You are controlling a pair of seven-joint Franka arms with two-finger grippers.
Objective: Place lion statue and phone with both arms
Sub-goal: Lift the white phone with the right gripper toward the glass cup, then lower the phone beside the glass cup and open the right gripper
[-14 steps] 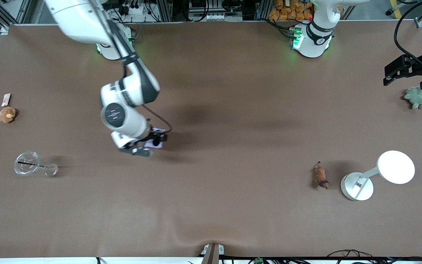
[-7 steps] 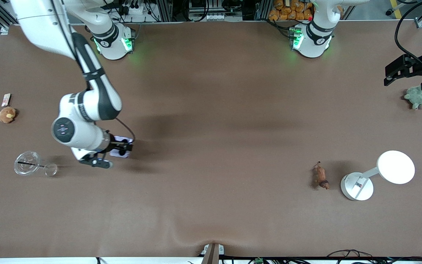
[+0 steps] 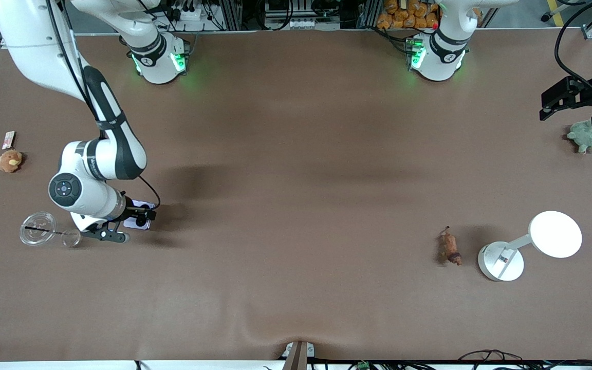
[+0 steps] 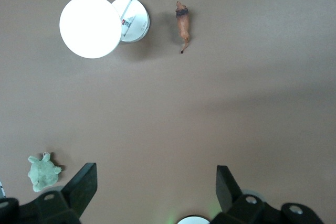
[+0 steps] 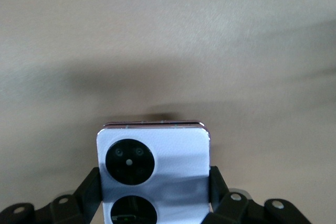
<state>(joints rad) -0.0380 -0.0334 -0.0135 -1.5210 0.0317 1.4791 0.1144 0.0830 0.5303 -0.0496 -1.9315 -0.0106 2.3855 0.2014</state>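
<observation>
Phone (image 5: 153, 169) in lowered right gripper (image 3: 139, 218)

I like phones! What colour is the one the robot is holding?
The phone is pale lavender with black camera circles, clearest in the right wrist view.

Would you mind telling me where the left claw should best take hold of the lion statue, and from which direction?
Probably from straight above, across the narrow middle of the lion statue. It lies flat on the table beside the white lamp, long and slim, with a thin tail at one end and a dark mane at the other. The open left claw should close across the body, not along it.
</observation>
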